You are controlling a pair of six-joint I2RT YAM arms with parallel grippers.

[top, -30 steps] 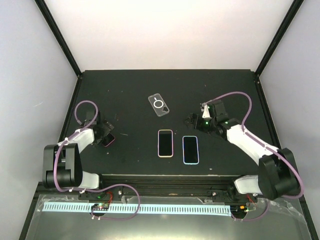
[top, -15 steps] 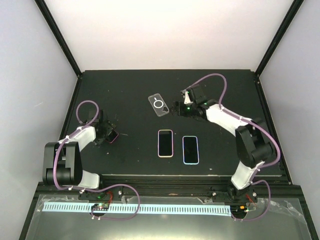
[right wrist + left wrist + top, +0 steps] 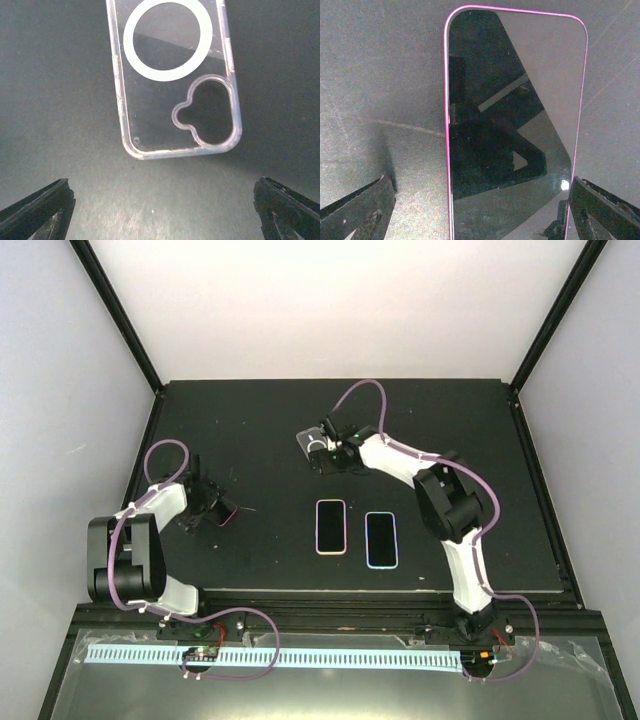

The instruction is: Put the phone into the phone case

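A clear phone case [image 3: 175,75] with a white ring and a camera cutout lies flat on the black table, just ahead of my right gripper [image 3: 162,210], which is open and empty. In the top view the case [image 3: 311,441] is partly covered by that gripper [image 3: 326,454]. A pink-edged phone [image 3: 515,125] lies screen up between the wide-open fingers of my left gripper [image 3: 482,210]; its right edge is close to the right finger [image 3: 605,210]. In the top view only a sliver of this phone [image 3: 225,509] shows beside the left gripper [image 3: 210,505].
Two more phones lie screen up at the table's middle front: a peach-edged one [image 3: 331,526] and a blue-edged one [image 3: 381,539]. Black frame posts and white walls stand around the table [image 3: 260,420].
My right arm has swung left and away from the bases, from the table's right side to the clear case. My left gripper has barely moved, and slightly more of the pink-edged phone shows now.
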